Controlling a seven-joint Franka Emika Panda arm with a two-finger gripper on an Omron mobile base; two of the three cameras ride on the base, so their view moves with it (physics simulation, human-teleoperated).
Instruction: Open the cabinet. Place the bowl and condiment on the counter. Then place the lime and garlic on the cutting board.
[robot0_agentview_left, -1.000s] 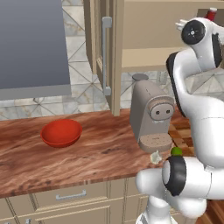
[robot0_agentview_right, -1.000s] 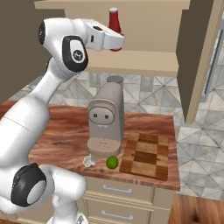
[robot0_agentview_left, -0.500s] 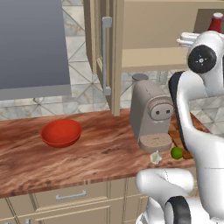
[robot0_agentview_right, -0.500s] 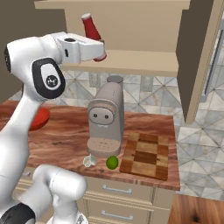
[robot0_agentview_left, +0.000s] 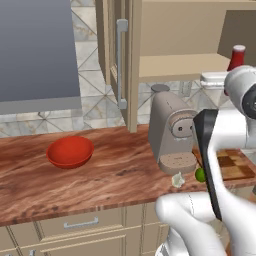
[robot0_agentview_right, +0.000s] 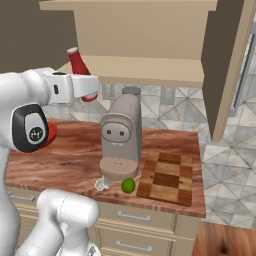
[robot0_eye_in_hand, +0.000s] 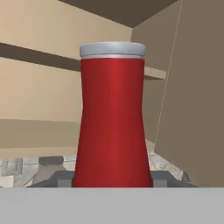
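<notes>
step: cabinet (robot0_agentview_left: 125, 60) open, bowl (robot0_agentview_left: 70, 151) already on the counter (robot0_agentview_left: 115, 175) at left. I judge the condiment (robot0_agentview_right: 78, 62) is in transit.
hand: gripper (robot0_agentview_right: 90, 90) clamped on the bottle's lower body, held tilted in the air, left of the coffee machine (robot0_agentview_right: 120, 137).
next: I need to lower it upright onto bare counter.
room: open wood between bowl and machine.
edges: lime (robot0_agentview_right: 128, 185) and garlic (robot0_agentview_right: 102, 183) sit near the front edge, cutting board (robot0_agentview_right: 167, 177) just right.

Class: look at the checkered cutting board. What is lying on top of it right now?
Nothing lies on the cutting board. The lime and garlic sit on the counter beside it, in front of the coffee machine. In the left base view the arm covers part of the board.
</notes>
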